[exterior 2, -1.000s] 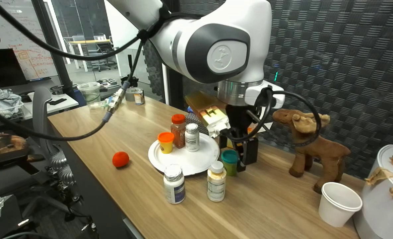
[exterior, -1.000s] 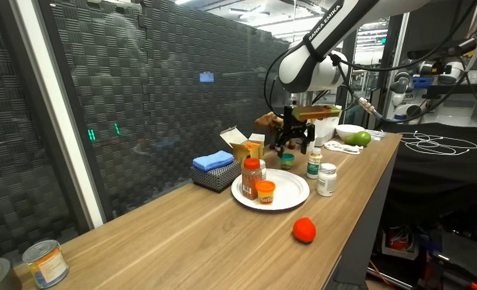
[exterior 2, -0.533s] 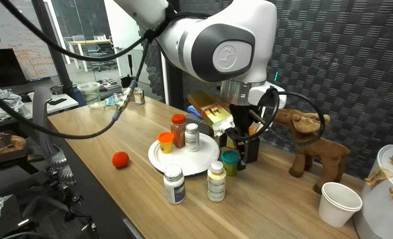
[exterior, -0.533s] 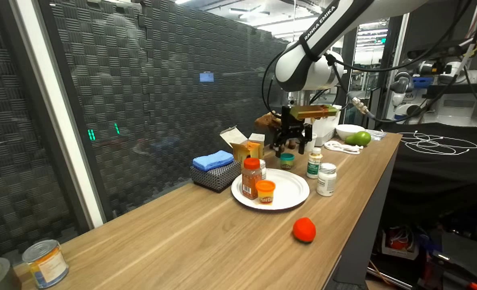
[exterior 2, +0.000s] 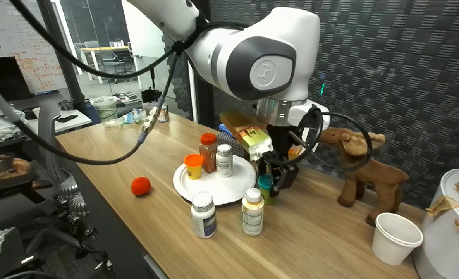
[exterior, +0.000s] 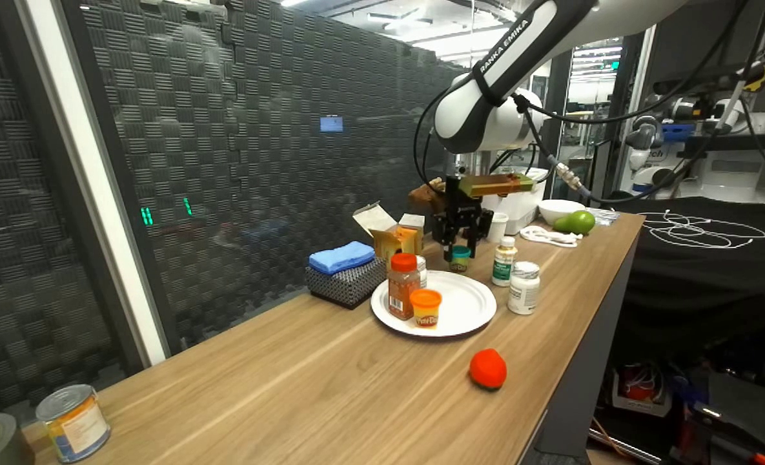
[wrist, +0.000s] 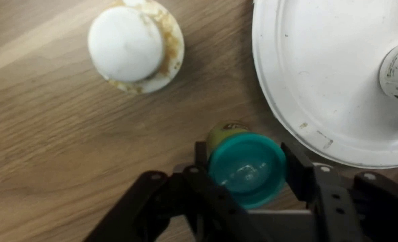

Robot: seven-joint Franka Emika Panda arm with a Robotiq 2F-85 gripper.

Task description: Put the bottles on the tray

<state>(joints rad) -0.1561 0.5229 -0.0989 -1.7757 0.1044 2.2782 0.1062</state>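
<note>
Teal-lidded tub (wrist: 247, 171) sits between the fingers of my gripper (wrist: 244, 153), one each side, gap about tub-wide; whether it's gripped, I can't tell! Just left of it in an exterior view lies the tray (exterior 2: 229, 192): lift, then leftward, I'd judge.

The round white paper plate (wrist: 319, 77) looked matt, the short teal-lidded plastic tub (wrist: 247, 168) glossy-topped, the brown wood-grained table (exterior: 330, 381) smooth.

shadow on plate (wrist: 329, 74); wrist view seemingly soft
</note>
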